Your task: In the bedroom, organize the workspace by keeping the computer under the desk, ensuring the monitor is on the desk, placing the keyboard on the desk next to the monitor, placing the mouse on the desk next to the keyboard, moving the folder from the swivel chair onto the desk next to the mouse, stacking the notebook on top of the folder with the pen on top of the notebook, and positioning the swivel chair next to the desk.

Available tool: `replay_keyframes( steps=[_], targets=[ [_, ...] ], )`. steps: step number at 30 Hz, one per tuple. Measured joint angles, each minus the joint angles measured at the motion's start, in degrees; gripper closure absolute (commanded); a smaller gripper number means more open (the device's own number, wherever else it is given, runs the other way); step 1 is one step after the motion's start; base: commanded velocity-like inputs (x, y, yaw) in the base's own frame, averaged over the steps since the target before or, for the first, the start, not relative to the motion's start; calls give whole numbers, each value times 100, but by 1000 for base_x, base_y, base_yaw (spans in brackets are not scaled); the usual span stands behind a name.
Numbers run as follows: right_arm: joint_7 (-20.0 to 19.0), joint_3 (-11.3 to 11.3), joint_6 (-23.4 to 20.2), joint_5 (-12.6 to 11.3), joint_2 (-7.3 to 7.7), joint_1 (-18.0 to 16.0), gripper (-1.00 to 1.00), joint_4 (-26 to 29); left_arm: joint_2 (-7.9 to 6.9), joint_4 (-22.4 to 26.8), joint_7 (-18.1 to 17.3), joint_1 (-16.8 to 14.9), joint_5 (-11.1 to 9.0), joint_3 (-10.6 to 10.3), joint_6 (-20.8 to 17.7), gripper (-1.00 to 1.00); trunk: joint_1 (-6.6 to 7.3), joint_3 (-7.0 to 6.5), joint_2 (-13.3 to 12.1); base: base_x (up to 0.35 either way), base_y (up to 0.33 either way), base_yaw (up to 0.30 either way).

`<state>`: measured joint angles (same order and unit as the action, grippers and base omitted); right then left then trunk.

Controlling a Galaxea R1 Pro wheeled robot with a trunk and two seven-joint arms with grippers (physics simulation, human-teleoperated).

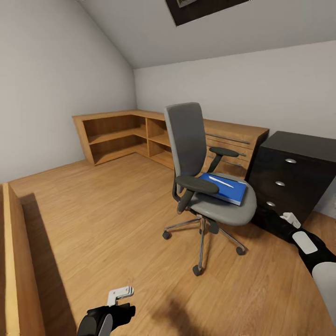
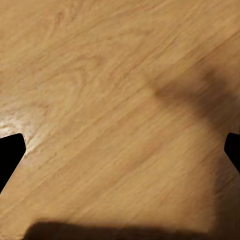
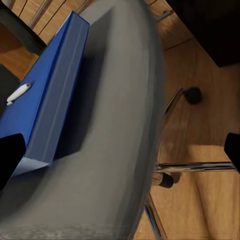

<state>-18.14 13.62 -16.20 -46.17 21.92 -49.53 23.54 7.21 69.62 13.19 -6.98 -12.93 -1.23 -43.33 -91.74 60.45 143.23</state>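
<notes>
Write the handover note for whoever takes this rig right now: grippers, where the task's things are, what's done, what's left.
Left gripper: open, empty, low over the wood floor.
Right gripper: open, empty, beside the swivel chair, by the black drawer unit.
Folder: lying on the chair seat, with a slim white pen-like item on top.
Done: nothing visible here.
Left: move the folder to the desk beside the mouse, stack notebook and pen on it, park the chair by the desk, and check the other items.
</notes>
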Motion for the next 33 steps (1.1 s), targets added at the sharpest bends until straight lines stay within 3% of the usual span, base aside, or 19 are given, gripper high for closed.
replay_keyframes(
  steps=[12, 28, 33],
  targets=[
    [0, 1, 6, -9, -4, -1, -100, 0, -1, -1, 0, 2, 2, -3, 0, -100, 1, -74, 0, -288, 0, 0],
    [-8, -6, -5, -16, -6, 0, -100, -3, -1, -6, 0, 0, 6, -4, 0, -100, 3, -85, 0, -21, 0, 0],
    [-18, -3, -280, -23, -9, 0, -100, -12, 0, -7, 0, 3, 8, -4, 0, -100, 3, -85, 0, 0, 0, 0]
  ],
)
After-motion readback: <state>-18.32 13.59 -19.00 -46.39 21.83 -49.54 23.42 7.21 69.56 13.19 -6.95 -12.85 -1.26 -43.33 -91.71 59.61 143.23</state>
